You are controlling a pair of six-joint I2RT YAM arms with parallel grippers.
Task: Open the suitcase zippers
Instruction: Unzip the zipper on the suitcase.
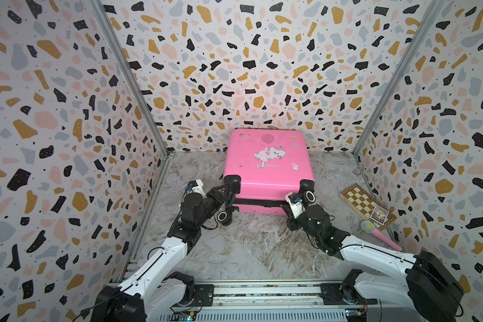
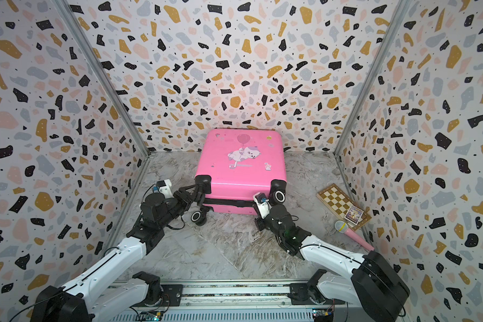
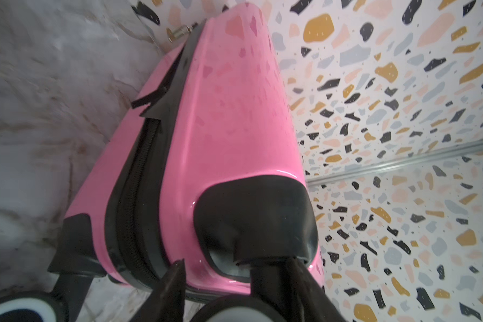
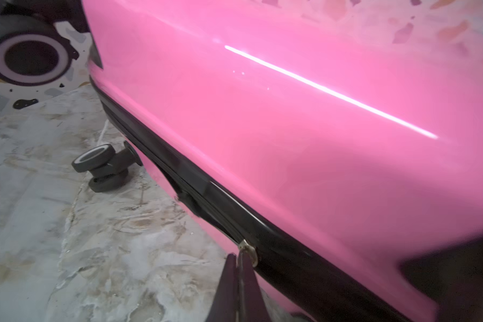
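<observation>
Evidently the right fingers (image 4: pixel 229 287) are pressed fully together, and the small brass-coloured pull (image 4: pixel 247 249) sits at their very tips, so they seem to have its tab pinched. From that pull the zipper (image 4: pixel 207 192), a thin black toothed band set between two hard, glossy pink shells, runs away to the left along the near face of the suitcase (image 1: pixel 265 164). The case's long axis lies square to the near edge of the table (image 1: pixel 248 251). I judge the coming move must follow the zipper's line rather than tug outward; which stretch is already undone I cannot tell. The left fingers (image 3: pixel 173 284) stand about half apart, one on each side of the black rubbery wheel (image 3: pixel 232 308) at the case's near-left corner. They look clamped on it as a brace, though the contact is partly hidden. Along the case's left side the band shows coarse teeth and a loose flap of black tape. A second pull (image 3: pixel 179 31) glints far down that side, toward the far edge, nearer the left arm than the right. The suitcase lies flat, cat print up, at the middle of the marbled table's far edge with its wheels facing the near edge. A wooden chessboard (image 1: pixel 363 200) lies well apart at the right edge.
</observation>
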